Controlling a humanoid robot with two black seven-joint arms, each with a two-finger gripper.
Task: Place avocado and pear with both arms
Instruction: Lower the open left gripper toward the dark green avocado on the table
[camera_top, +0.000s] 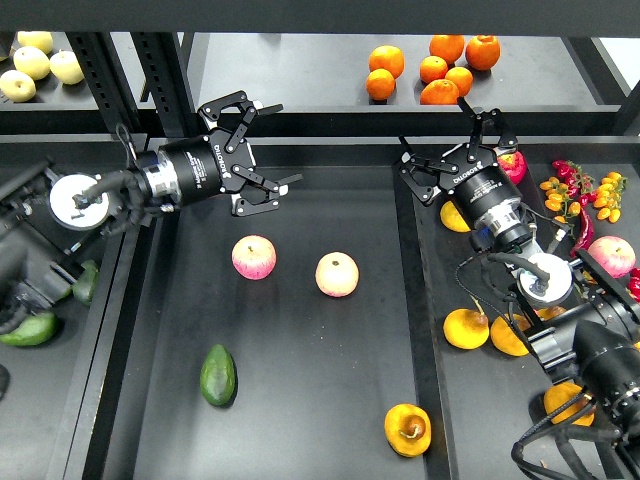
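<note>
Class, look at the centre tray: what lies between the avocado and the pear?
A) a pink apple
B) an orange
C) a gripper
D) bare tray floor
D: the avocado lies at lower left and the pear at lower right, with only bare tray between; both apples sit farther back.

Black table (300, 420) under even light; dark shelf (300, 70) behind, apparently metal-framed.

Two black robot arms are reaching into the upper half of the frame. The left gripper (262, 150) is hanging with fingers spread apart; the right gripper (450, 140) is likewise splayed, holding nothing.
</note>
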